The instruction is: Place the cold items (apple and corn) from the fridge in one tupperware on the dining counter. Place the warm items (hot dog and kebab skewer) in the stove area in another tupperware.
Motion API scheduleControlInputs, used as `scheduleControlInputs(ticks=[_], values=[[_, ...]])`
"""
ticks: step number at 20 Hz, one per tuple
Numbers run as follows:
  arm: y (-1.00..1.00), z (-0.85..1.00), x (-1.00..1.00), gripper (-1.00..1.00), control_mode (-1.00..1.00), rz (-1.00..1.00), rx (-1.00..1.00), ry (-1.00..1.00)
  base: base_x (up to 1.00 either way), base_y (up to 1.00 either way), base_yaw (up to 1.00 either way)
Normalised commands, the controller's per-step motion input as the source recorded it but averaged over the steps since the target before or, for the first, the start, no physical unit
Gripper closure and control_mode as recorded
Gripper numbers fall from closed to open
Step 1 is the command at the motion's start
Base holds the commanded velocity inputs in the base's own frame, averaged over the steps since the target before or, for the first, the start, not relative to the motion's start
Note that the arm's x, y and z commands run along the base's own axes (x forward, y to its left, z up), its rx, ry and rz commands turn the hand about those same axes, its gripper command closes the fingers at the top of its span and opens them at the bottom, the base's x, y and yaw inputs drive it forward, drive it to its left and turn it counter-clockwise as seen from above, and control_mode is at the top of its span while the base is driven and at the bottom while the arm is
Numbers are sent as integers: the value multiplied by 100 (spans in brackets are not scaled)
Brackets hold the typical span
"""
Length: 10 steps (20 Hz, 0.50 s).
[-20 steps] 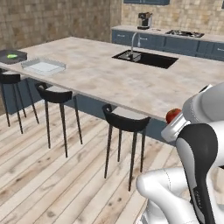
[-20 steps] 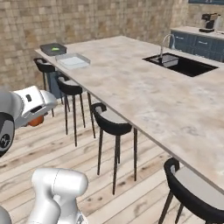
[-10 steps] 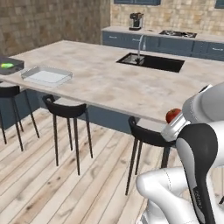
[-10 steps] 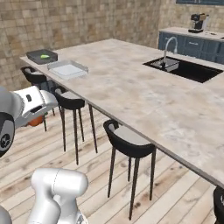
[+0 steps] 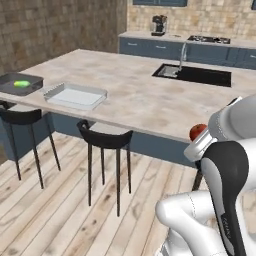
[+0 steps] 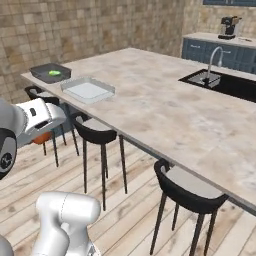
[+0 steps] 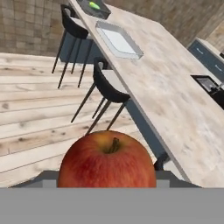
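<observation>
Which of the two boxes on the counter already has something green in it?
The dark box at the far end of the counter holds something green. The clear box beside it is empty.

Glossy white arm [image 5: 200,220], rounded segments, dark joint [image 5: 227,180]
</observation>
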Motion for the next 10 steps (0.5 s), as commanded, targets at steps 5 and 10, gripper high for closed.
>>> scheduleControlInputs(ticks=[5, 10], values=[[0, 0, 0, 100, 100, 0, 0, 0, 67, 100, -11], [0, 0, 0, 100, 100, 0, 0, 0, 71, 100, -13]])
